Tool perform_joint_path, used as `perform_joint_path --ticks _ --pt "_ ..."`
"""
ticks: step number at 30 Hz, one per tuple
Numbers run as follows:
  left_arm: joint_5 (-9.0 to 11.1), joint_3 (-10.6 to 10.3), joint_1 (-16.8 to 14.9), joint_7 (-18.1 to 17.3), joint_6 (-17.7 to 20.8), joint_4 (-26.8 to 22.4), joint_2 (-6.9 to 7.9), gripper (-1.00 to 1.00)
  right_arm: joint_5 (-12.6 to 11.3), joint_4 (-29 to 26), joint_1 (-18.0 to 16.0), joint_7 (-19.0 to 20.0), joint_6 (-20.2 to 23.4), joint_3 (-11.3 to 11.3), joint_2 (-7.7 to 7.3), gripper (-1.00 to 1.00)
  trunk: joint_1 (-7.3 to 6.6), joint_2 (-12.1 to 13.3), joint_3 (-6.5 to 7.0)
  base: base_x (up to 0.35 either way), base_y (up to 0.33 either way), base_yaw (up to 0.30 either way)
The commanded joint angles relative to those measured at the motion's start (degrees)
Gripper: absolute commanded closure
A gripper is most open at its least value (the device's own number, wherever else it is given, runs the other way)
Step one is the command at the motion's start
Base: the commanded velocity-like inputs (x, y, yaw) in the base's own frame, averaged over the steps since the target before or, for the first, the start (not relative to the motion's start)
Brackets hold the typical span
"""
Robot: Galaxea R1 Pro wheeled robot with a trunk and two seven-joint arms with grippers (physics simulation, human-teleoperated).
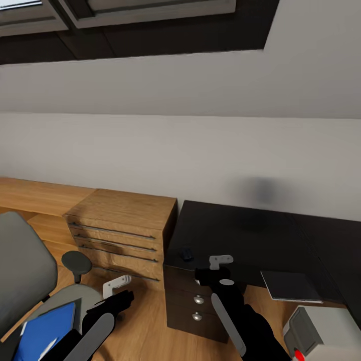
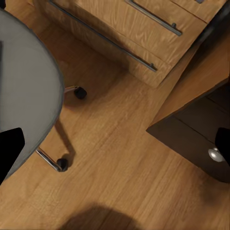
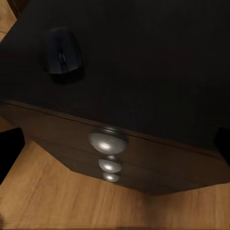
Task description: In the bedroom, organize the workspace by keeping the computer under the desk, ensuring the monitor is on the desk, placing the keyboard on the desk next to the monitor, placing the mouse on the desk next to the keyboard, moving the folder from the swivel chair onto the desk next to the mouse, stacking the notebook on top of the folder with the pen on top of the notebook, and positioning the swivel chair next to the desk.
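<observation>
The flat bright blue folder (image 1: 45, 328) lies on the seat of the grey swivel chair (image 1: 22, 271). A small dark mouse (image 1: 186, 254) sits near the front left corner of the glossy black counter (image 1: 240, 235), with a thin grey notebook (image 1: 292, 287) at its front edge. The left gripper (image 1: 118, 286) and right gripper (image 1: 220, 261) hang with fingers apart, holding nothing.

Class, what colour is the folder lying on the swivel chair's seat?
Bright blue; the folder shows best in the head view, on the swivel chair.
</observation>
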Motion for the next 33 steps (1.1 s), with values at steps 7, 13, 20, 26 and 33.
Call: perform_joint_path --ticks 7,13,20,26,33 --pt "0.22 -0.22 -0.08 0.38 0.18 -0.08 0.05 -1.0 -0.59 0.1 -0.05 -0.57 0.12 0.11 -0.04 -1.0 0.0 -0.05 -0.55 0.029 0.0 0.167" --pt "0.22 -0.3 -0.08 0.38 0.25 -0.07 -0.02 -1.0 -0.59 0.05 -0.05 -0.51 -0.19 0.22 -0.07 -1.0 0.0 -0.05 -0.69 0.063 0.0 0.057" --pt "0.22 -0.45 -0.08 0.38 0.24 -0.06 -0.04 -1.0 1.42 -0.03 -0.05 -0.48 -1.18 1.24 -0.23 -1.0 0.0 -0.05 -0.7 0.004 0.0 0.003" --pt "0.22 -0.51 -0.08 0.41 0.18 -0.06 -0.04 -1.0 1.43 -0.29 -0.05 -0.48 -1.2 1.09 -0.23 -1.0 0.0 -0.05 -0.7 0.059 0.0 0.0" --pt "0.25 -0.53 -0.08 0.38 0.28 -0.06 -0.04 -1.0 1.58 -0.31 -0.05 -0.48 -1.2 1.16 -0.24 -1.0 0.0 -0.05 -0.7 0.262 0.0 0.119"
